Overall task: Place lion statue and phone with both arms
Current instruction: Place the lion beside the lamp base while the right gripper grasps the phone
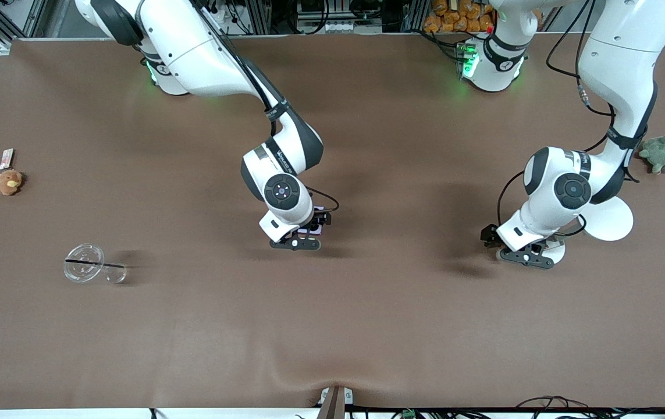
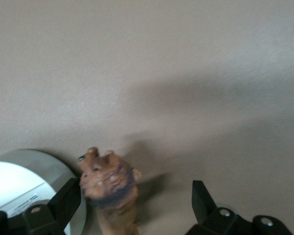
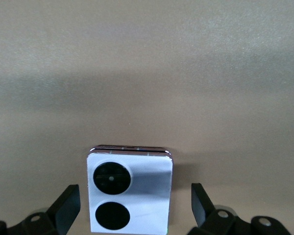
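- The left gripper [image 1: 523,256] is hanging low over the table [image 1: 332,326], toward the left arm's end and about halfway between the robots' edge and the front camera's edge.
- Its fingers [image 2: 63,200] are spreading wide apart. The lion statue [image 2: 109,191] is sitting in the gap between them, close to one finger, with a big gap to the other finger. I cannot tell if that near finger is touching it.
- The lion statue's head is pointing away from the wrist camera, and its long body is running back toward that camera. In the front view the arm is hiding it.
- A white round plate [image 2: 19,183] [image 1: 605,224] is lying just beside the lion statue, and its rim is showing under the left arm.
- The right gripper [image 1: 300,240] is hanging low over the middle of the table.
- Its fingers [image 3: 66,203] are also spreading wide. The phone [image 3: 131,190] is sitting between them with a gap on each side, so nothing is pinching it.
- The phone is showing its pale face with two black circles. The circles are lined up one after the other, toward the wrist camera. I cannot tell if it is lying flat or standing up.
- A brown plush toy [image 1: 8,182] with a tag is sitting near the table edge at the right arm's end.
- A clear cup [image 1: 92,265] is lying on its side, nearer the front camera than the brown plush toy.
- A green turtle toy [image 1: 661,152] is sitting near the edge at the left arm's end.
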You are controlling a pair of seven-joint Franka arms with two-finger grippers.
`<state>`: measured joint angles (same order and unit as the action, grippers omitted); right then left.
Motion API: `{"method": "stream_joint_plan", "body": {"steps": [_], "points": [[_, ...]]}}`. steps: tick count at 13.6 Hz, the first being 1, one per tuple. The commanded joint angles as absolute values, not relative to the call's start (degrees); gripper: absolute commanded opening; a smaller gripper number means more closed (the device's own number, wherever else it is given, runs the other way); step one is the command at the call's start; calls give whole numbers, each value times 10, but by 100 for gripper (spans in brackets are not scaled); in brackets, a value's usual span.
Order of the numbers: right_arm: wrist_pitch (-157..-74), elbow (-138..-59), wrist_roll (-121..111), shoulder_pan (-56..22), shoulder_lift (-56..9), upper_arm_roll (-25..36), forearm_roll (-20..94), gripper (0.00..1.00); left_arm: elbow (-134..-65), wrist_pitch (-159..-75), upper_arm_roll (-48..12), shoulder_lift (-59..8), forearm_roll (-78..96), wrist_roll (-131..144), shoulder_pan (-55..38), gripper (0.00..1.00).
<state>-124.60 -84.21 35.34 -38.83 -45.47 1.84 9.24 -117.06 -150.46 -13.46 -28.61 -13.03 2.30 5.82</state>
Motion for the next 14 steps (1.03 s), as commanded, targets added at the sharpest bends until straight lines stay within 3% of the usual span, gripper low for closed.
{"method": "stream_joint_plan", "body": {"steps": [1,11,14], "points": [[-1273,-860,359,-396,-456,23,100,100,-1174,-1498,-154,-258,-134,40,62,100],[-1296,-860,360,-401,-476,23,107,100,-1121,-1312,-166,-142,-134,33,63,100],[-1296,-860,360,-403,-478,23,107,100,-1033,-1183,-167,-127,-133,33,60,100]]}}
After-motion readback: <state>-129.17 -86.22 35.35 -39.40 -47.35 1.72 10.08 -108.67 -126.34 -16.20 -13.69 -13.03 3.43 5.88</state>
